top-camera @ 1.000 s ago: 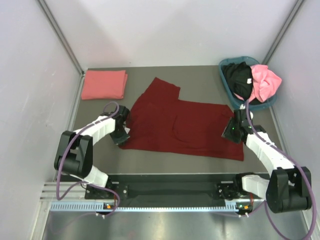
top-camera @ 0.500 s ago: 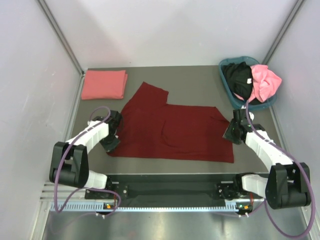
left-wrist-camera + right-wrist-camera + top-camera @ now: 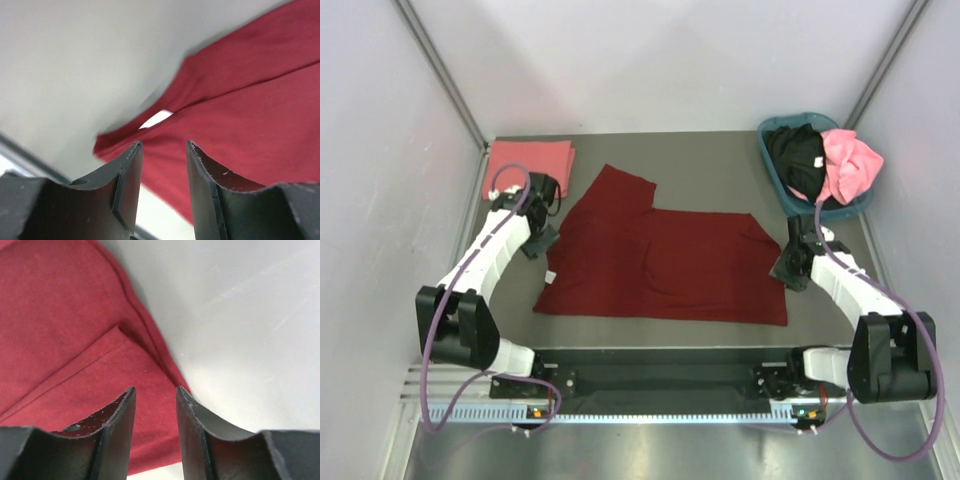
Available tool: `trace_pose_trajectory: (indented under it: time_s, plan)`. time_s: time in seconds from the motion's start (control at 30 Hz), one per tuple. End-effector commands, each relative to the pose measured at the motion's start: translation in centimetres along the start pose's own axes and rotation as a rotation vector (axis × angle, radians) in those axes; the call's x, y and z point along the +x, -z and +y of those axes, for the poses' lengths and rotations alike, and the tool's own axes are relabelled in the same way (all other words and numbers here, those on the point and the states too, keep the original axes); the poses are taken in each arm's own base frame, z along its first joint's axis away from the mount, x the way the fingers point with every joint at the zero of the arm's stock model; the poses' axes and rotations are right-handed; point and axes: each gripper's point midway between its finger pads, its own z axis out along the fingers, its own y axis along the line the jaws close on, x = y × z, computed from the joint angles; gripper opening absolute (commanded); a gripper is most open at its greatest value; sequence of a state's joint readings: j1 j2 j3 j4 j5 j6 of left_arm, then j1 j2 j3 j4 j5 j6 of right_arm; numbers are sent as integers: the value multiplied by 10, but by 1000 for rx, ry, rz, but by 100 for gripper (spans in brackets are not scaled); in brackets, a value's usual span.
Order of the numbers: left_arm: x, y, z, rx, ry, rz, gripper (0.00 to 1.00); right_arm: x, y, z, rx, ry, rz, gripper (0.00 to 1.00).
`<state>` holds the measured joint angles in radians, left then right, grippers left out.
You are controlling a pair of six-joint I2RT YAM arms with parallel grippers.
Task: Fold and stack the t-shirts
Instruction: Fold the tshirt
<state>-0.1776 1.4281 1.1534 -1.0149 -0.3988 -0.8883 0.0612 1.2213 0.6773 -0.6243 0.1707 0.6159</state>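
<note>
Two claws flank the maroon t-shirt (image 3: 660,265), which lies spread on the bench (image 3: 700,160) with one sleeve (image 3: 625,185) jutting toward the far side. The left claw (image 3: 542,240) sits at the shirt's left edge and the right claw (image 3: 788,270) at its right edge. Each wrist view shows the fingers parted partway with nothing pinched between them, cloth showing beyond the gap. A folded salmon-pink t-shirt (image 3: 527,168) waits in the far-left corner, well apart, while the black t-shirt (image 3: 795,155) and bright pink t-shirt (image 3: 852,165) sit heaped in the basket (image 3: 772,178). The maroon shirt looks only partly folded, so the next fold is probably the step in hand. To do it well, each claw should come down squarely on an edge, pinch every layer there, lift low, and travel in step with the other so the crease runs straight. Opening only once the cloth lies flat should avoid wrinkles.
</note>
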Motion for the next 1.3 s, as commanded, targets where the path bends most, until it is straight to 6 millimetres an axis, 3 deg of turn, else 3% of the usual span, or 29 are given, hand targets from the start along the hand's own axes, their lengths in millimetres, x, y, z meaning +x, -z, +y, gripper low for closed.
trace_pose_trajectory:
  time_s: [0.0,0.07,0.1,0.23,0.3,0.4,0.6,0.8,0.9,1.0,1.03,1.27]
  plan:
    - [-30,11,-16,32,-57,-68,46,-19,9,-5,52,-73,-18,39]
    - [-29,14,-36,130,-90,-46,46,-15,11,-11,107,-133,25,39]
    - [-30,15,-57,222,-94,-43,46,-13,12,-12,120,-154,39,39]
    - [12,16,-99,482,-137,138,46,1,18,-17,145,-234,80,36]
    - [18,10,-108,518,-138,153,46,-1,24,-15,124,-271,55,34]
    - [29,-11,-105,466,-154,188,46,6,27,-18,129,-302,67,32]
    - [39,-49,-92,316,-148,218,46,35,11,-30,175,-312,132,31]
    - [50,-70,-87,269,-130,232,45,40,-3,-30,162,-283,134,33]
    - [53,-79,-82,235,-126,232,45,42,-6,-37,190,-272,125,25]
    - [56,-91,-75,183,-130,228,45,41,-3,-43,204,-269,98,10]
    - [57,-95,-73,168,-132,227,45,41,-1,-45,205,-270,91,0]
    - [65,-115,-68,107,-145,244,45,26,19,-53,213,-259,4,0]
